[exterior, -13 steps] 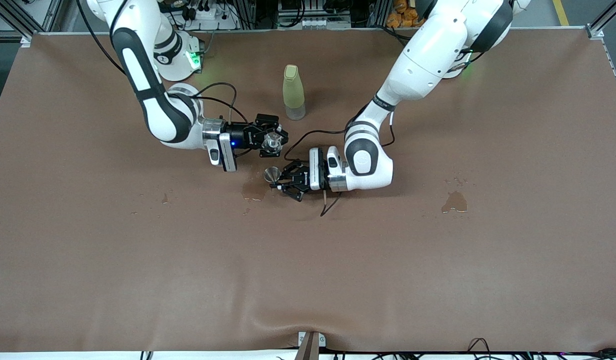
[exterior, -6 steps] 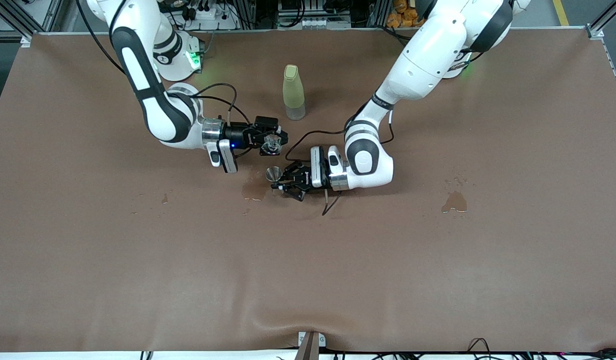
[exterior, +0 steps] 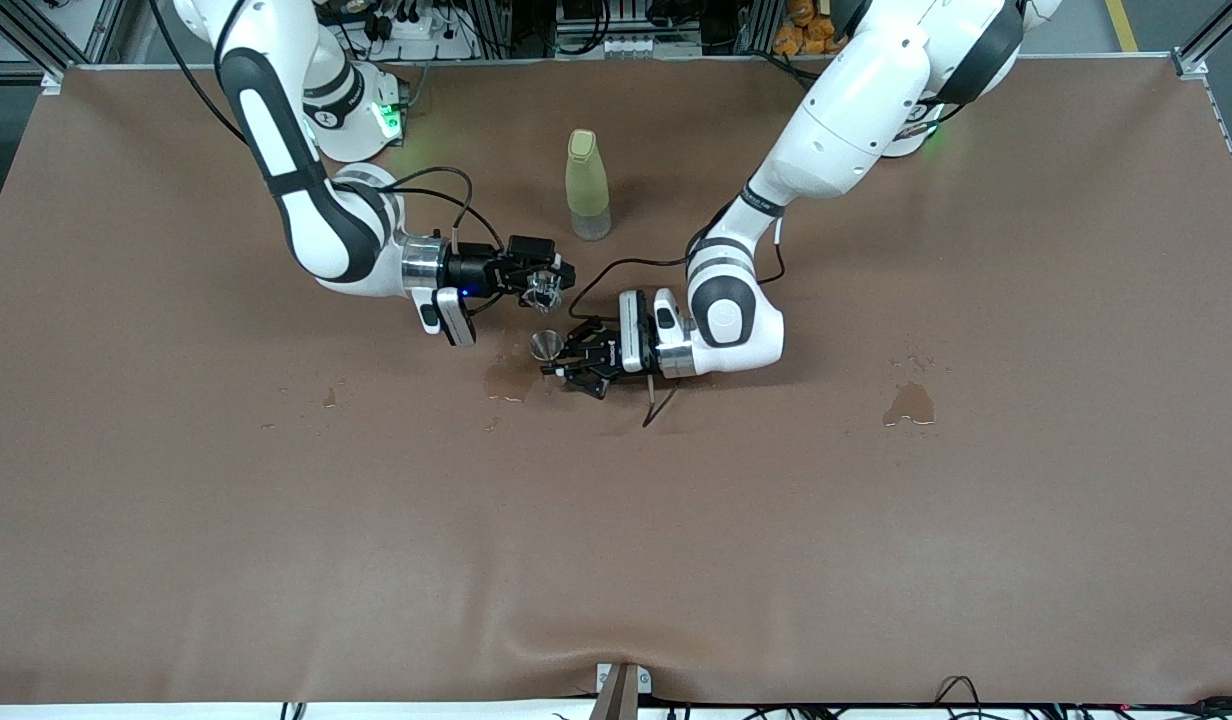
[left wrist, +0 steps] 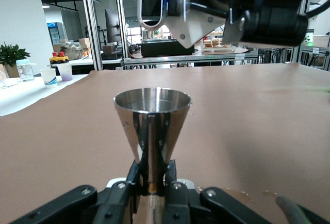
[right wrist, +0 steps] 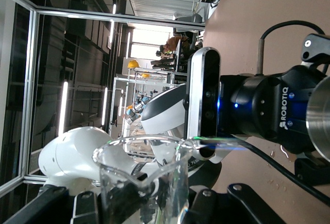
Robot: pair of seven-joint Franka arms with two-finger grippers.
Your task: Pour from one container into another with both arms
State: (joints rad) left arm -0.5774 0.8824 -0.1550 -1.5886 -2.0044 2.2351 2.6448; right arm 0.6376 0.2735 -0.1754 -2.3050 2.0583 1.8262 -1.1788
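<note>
in the left gripper (left wrist: 149, 190), jigger (left wrist: 152, 126) base hidden.

The jigger (left wrist: 152, 126) has its lower cone hidden by the left gripper (left wrist: 149, 185).

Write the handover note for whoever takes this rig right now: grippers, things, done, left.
Right gripper: shut on the glass cup, tipped on its side above the table near the jigger.
Left gripper: shut on the jigger at its waist, upright, mouth up.
Bottle: stands on the table nearer the arm bases, untouched.
Wet patches on the table.
Done: both things picked up and brought together; cup tipped.
Left: whether liquid has gone in cannot be told; finish the pour, then set both down.
</note>
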